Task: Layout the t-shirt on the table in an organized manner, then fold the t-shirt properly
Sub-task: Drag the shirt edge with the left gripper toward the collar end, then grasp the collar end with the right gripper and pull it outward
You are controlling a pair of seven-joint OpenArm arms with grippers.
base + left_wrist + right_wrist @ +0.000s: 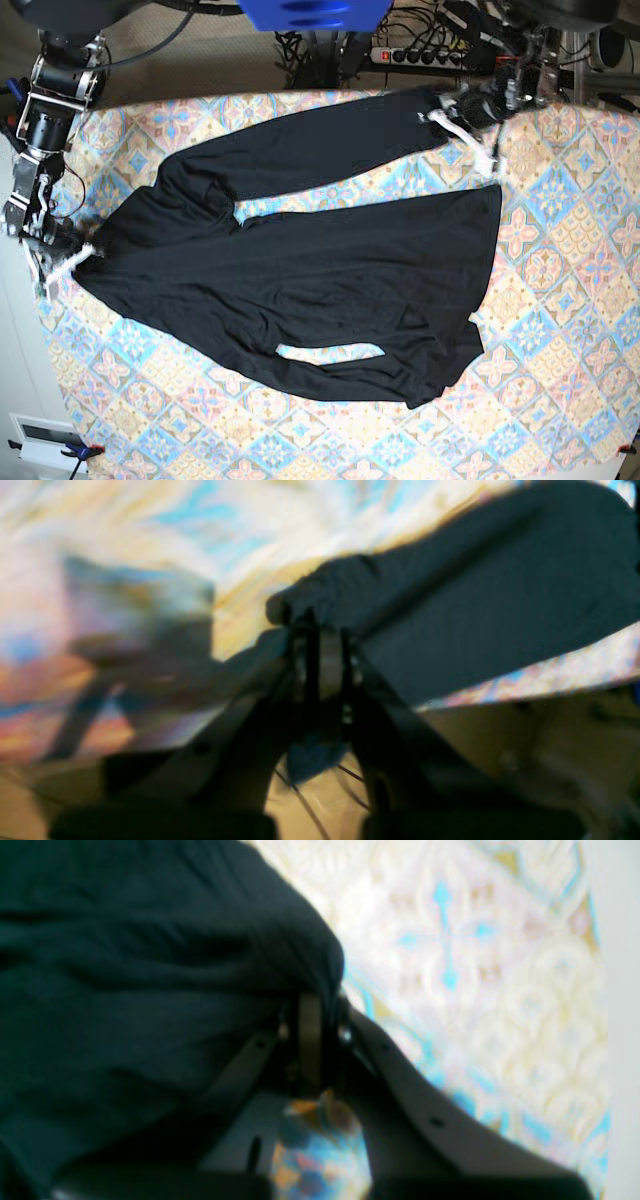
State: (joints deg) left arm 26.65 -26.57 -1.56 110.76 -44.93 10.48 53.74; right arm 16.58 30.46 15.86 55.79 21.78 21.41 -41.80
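Left tool (pixel 452 112) clamped on shirt (pixel 300 290) sleeve cuff, far desk (pixel 560 300) edge; right tool (pixel 62 262) clamped on shoulder. Shirt's long axis between them.

Relative to the t-shirt (pixel 300 280), the left gripper (pixel 462 108) sits at the cuff end of the upper sleeve, jaws closed on the fabric; its arm (pixel 520 70) reaches in from the far edge. The right gripper (pixel 62 258) is at the opposite end of the t-shirt, at its corner, jaws likewise pinched tight on the cloth. The right arm (pixel 40 130) runs alongside that end, wrist bent down toward the garment
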